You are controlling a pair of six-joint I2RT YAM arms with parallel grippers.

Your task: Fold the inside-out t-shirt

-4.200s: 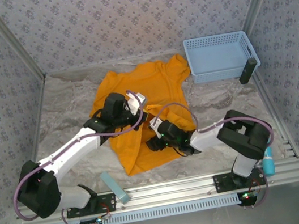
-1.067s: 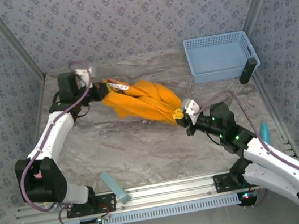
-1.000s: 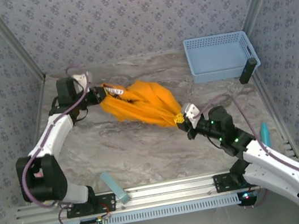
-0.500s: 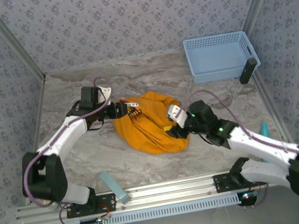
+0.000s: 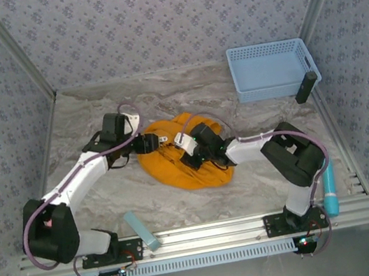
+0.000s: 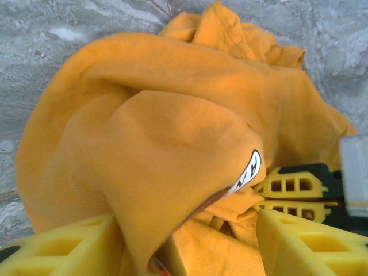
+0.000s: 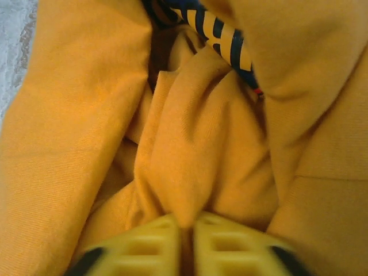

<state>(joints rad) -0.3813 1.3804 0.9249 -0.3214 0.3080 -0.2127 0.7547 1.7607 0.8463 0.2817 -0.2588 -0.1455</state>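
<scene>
Marbled table [image 5: 257, 108] holds crumpled orange t-shirt [image 5: 176, 173]; left gripper [image 5: 158, 142] spread, right gripper [image 7: 187, 229] pinching it.

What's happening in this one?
Both arms are working on an orange-yellow t-shirt, bunched in a heap on the table and not yet folded. The right gripper is shut on a fold of cloth near the heap's middle. The left gripper stands open at the heap's left edge, cloth draped between its fingers.
</scene>
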